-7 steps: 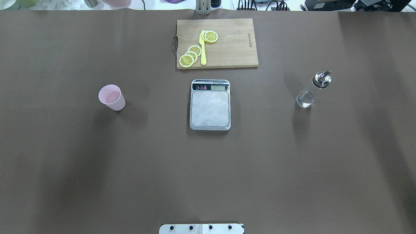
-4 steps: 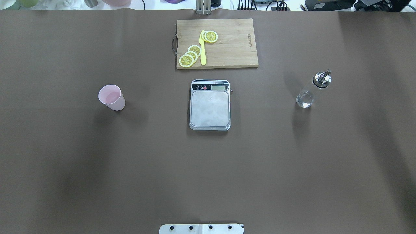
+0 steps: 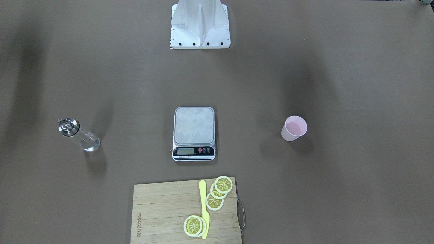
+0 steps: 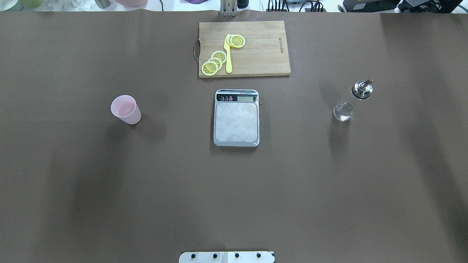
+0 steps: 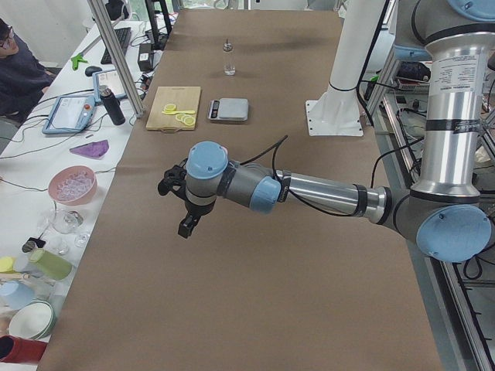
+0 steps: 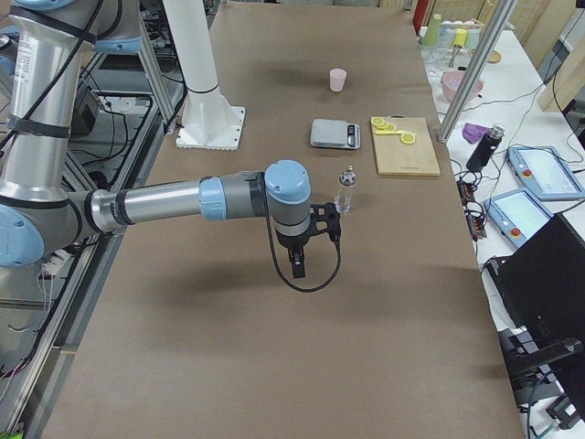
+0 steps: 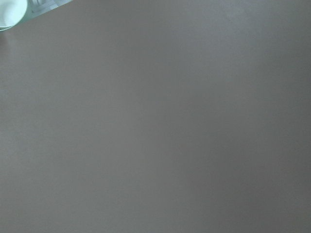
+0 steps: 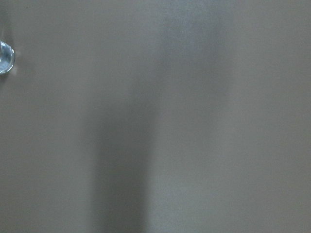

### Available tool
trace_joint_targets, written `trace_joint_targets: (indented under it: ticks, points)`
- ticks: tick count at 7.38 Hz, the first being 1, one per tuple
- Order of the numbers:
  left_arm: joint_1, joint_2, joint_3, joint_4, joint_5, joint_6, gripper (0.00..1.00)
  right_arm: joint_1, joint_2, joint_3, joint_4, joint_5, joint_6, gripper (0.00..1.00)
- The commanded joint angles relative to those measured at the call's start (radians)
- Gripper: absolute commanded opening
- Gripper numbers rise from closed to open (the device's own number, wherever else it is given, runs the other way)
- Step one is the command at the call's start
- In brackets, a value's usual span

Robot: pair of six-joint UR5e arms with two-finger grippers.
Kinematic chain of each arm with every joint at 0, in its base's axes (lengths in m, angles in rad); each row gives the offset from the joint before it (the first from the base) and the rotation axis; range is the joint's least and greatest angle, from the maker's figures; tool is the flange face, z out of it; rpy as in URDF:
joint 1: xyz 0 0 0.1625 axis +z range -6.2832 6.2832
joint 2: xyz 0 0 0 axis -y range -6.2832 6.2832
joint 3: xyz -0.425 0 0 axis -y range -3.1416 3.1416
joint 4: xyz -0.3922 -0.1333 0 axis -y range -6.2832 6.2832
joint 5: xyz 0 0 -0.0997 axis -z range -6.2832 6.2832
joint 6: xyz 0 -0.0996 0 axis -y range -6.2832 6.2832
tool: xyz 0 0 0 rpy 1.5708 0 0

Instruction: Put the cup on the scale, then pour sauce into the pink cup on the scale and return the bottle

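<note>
The pale pink cup (image 4: 126, 109) stands upright on the brown table, left of the scale; it also shows in the front view (image 3: 294, 128). The scale (image 4: 236, 117) sits mid-table, its steel platform bare. The clear glass bottle (image 4: 351, 102) with its metal spout stands to the right, with a little clear sauce at its base. My left gripper (image 5: 178, 207) hangs over the table's left end, far from the cup. My right gripper (image 6: 313, 242) hangs well to the right of the bottle (image 6: 345, 190). Both show only in side views, so I cannot tell if they are open or shut.
A wooden cutting board (image 4: 263, 54) with lemon slices and a yellow knife (image 4: 228, 54) lies behind the scale. The white robot base (image 3: 200, 23) is at the near edge. Bowls, cups and tablets (image 5: 73, 185) sit on the bench beyond the table's far side.
</note>
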Motion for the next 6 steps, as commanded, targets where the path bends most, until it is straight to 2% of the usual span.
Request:
trace_joint_targets:
  ticks: [1, 2, 5, 6]
  points:
    - [0.082, -0.043, -0.017, -0.035, -0.003, -0.007, 0.98, -0.001, 0.007, 0.001, 0.006, -0.003, 0.024, 1.00]
    - [0.166, -0.083, -0.016, -0.040, -0.006, -0.064, 0.98, -0.001, 0.004, 0.004, 0.006, -0.001, 0.026, 1.00]
    - [0.396, -0.092, -0.045, -0.149, 0.015, -0.572, 0.98, -0.001, -0.002, 0.002, 0.006, -0.001, 0.030, 1.00]
    - [0.467, -0.108, -0.046, -0.181, 0.102, -0.696, 0.98, -0.001, -0.002, 0.002, 0.006, -0.001, 0.034, 1.00]
